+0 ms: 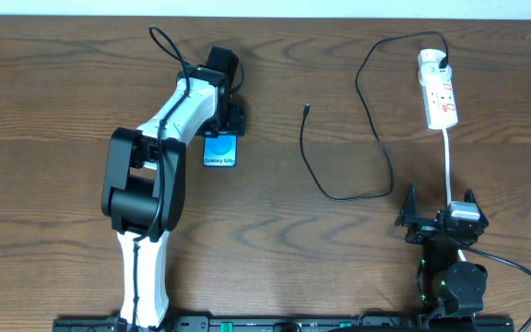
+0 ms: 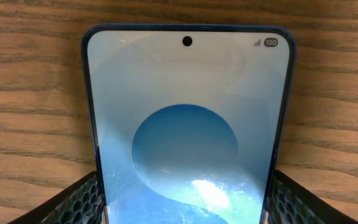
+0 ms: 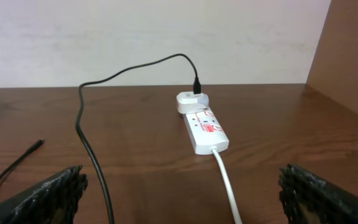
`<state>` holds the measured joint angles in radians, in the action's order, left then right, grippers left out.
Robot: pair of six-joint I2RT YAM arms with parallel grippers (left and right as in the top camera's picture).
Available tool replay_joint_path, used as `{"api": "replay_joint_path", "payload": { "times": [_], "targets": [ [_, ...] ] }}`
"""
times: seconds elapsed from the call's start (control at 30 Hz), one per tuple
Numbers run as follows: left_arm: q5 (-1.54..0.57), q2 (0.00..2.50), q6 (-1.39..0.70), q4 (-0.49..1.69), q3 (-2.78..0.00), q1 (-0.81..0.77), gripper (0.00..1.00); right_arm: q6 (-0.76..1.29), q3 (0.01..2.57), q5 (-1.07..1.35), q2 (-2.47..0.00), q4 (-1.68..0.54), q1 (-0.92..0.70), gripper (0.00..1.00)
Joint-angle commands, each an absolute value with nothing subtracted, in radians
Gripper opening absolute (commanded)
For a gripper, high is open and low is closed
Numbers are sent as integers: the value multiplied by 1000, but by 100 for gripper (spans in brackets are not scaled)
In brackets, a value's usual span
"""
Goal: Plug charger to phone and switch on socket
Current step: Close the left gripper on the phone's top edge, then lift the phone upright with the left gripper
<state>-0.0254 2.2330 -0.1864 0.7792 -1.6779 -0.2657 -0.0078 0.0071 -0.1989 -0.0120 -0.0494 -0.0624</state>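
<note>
Left arm (image 1: 178, 115) outstretched, left hand (image 2: 185, 199) tight on sides of phone (image 2: 185, 106); right hand (image 3: 180, 186) wide, raised.

From overhead, the white-and-black left arm (image 1: 178, 111) covers the far end of the black-edged, blue-screened smartphone (image 1: 220, 153). The left wrist view cuts off the smartphone's lower part, and the left gripper (image 2: 182, 208) shows only corners of its black ribbed fingers (image 2: 82, 202). The white power strip's (image 3: 207, 134) red switch positions are too small to tell; its white cord (image 3: 227, 186) runs off the bottom edge.
</note>
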Motion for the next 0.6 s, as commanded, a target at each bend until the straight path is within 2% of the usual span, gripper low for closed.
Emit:
{"api": "replay_joint_path", "payload": {
  "times": [0.0,0.03,0.07,0.57],
  "targets": [
    [-14,2243,-189,783,-1659,-268,13,-8,6,-204,-7,-53,-57,99],
    [-14,2243,-189,783,-1659,-268,8,-8,6,-204,-7,-53,-57,99],
    [-14,2243,-189,783,-1659,-268,8,-8,5,-204,-7,-53,-57,99],
    [-14,2240,-189,804,-1666,-268,7,-8,5,-204,-7,-53,-57,99]
  ]
}}
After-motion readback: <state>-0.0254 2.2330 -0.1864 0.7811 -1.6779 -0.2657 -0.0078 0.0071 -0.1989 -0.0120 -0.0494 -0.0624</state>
